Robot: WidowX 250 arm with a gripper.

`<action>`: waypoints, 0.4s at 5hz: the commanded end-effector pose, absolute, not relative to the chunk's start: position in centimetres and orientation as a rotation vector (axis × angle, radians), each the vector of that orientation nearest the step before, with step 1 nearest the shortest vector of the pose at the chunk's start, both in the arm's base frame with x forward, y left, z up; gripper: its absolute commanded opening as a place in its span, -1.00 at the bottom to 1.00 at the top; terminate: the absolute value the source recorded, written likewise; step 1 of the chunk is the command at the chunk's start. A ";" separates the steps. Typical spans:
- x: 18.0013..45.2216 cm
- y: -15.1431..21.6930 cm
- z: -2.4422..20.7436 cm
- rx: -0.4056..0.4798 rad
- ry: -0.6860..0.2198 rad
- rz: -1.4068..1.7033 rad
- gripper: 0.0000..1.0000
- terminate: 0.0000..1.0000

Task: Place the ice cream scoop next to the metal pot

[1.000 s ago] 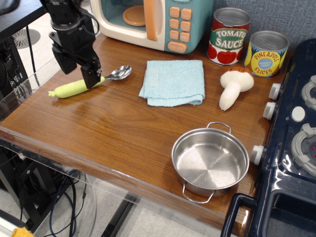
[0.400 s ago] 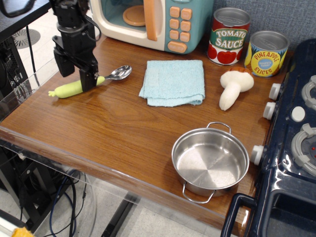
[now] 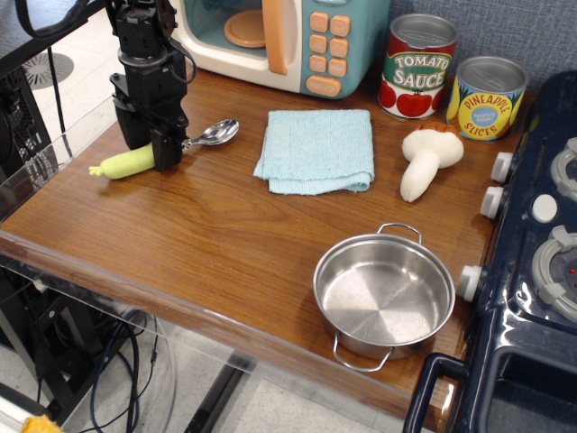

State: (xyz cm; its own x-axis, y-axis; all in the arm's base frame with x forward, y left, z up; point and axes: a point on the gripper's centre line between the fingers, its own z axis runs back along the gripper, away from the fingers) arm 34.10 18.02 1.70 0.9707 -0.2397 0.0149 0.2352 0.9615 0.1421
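Ice cream scoop [image 3: 158, 153] at worktop's far-left edge | pincer [image 3: 153, 149] straddles green handle, closure unclear | likely light, rigid; grip thick handle, steel bowl slippery | metal pot [image 3: 384, 293] well apart

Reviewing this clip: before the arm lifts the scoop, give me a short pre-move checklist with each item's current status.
1. Gripper straddles the scoop at the handle: ok, fingers sit on either side of the green handle.
2. Fingers closed firmly on the handle: cannot tell, the contact is hidden by the gripper body.
3. Scoop flat on the table, not lifted: ok.
4. Free space beside the pot for placing: ok, bare wood lies to its left.
5. Path from scoop to pot free: ok, the blue cloth lies flat and the mushroom is off to the side.
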 end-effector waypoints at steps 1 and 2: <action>34.6 18.0 3.7 0.139 -0.072 -0.261 -1.00 -1.00; 34.2 17.2 4.1 0.138 -0.078 -0.213 -1.00 -1.00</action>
State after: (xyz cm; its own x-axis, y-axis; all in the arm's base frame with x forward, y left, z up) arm 33.52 17.10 1.49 0.9798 -0.1988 0.0205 0.1957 0.9752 0.1037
